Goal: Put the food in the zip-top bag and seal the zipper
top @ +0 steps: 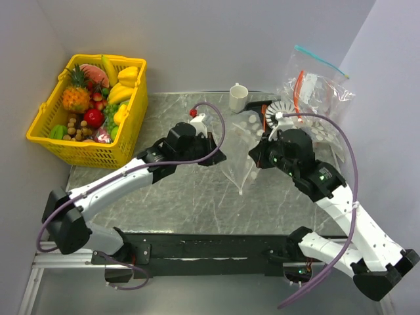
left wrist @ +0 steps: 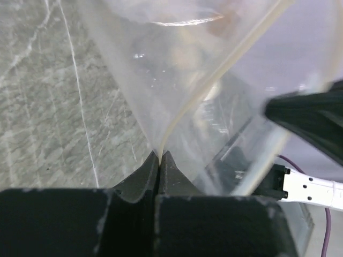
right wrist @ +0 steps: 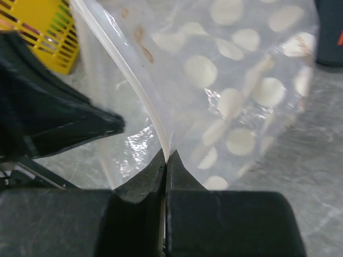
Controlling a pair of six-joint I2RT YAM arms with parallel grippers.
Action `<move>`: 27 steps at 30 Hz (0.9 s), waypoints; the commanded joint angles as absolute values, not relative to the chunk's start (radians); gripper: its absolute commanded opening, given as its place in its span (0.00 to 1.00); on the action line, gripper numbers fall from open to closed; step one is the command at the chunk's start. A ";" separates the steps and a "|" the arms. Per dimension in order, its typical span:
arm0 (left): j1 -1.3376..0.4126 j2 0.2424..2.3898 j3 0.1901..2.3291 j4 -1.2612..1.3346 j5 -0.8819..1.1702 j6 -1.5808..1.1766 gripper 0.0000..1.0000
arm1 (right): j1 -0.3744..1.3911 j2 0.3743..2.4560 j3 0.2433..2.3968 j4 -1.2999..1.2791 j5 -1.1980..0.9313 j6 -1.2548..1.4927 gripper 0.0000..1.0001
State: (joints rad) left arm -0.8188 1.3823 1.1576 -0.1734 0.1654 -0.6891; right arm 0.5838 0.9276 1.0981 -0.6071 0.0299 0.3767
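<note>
The clear polka-dot zip-top bag (top: 239,154) hangs between my two grippers over the table's middle, its bottom corner clear of the table. My left gripper (top: 213,156) is shut on the bag's pale zipper strip (left wrist: 185,110); my left gripper (left wrist: 160,155) pinches it at the fingertips. My right gripper (top: 257,157) is shut on the strip (right wrist: 142,91) at the other side; my right gripper (right wrist: 166,155) pinches its end, the dotted bag wall (right wrist: 236,80) beyond. The pineapple (top: 75,97), strawberries (top: 98,98) and apple (top: 93,118) lie in the yellow basket (top: 128,141) at far left.
The basket also holds bananas (top: 121,92), watermelon and a green pepper. A white cup (top: 237,98) stands at the back. A heap of other clear bags (top: 315,88) with teal and orange strips lies at back right. Walls close in on both sides.
</note>
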 commanded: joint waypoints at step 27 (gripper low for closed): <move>-0.494 1.148 1.334 -0.613 -0.072 -0.439 0.99 | 0.627 1.246 1.091 -0.565 -0.020 0.443 0.00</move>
State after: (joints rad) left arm -0.5713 1.2144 1.2461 -0.4881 0.0502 -0.5510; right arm 0.6224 1.2575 1.0863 -0.6601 0.0124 0.4152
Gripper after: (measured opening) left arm 0.993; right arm 0.011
